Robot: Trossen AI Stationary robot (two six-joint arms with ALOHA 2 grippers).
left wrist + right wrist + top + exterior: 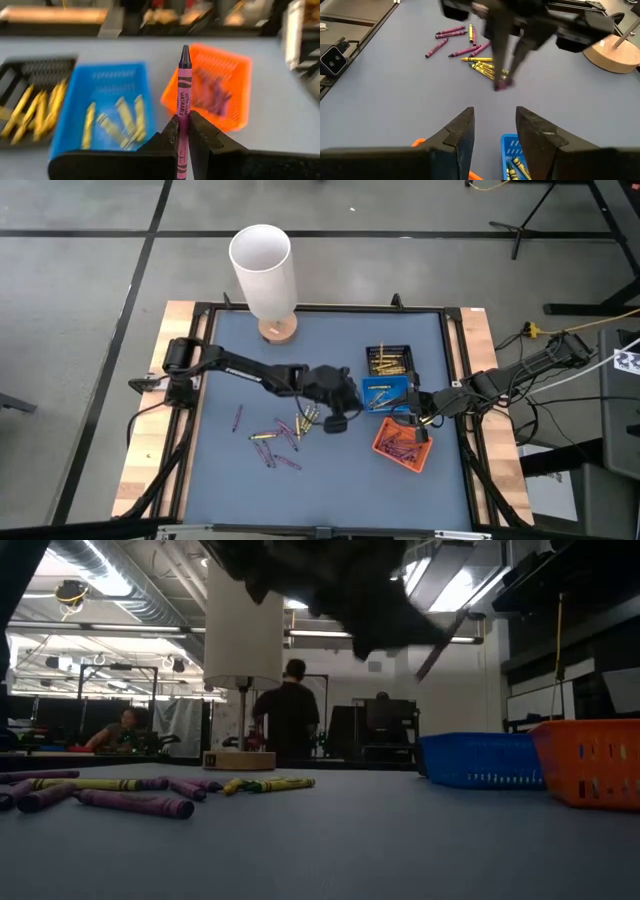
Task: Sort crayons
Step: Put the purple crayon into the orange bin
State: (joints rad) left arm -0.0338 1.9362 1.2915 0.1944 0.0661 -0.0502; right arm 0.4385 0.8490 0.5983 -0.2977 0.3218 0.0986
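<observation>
Left gripper (183,131) clamps one purple crayon (183,95); three trays (389,360).

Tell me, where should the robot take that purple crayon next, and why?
Probably over to the orange tray. The left gripper is shut on a purple crayon, and that tray holds purple ones, while the blue tray holds yellow.

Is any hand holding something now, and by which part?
The left hand holds a purple crayon by its lower half, tip pointing away. The right hand is open and holds nothing.
</observation>
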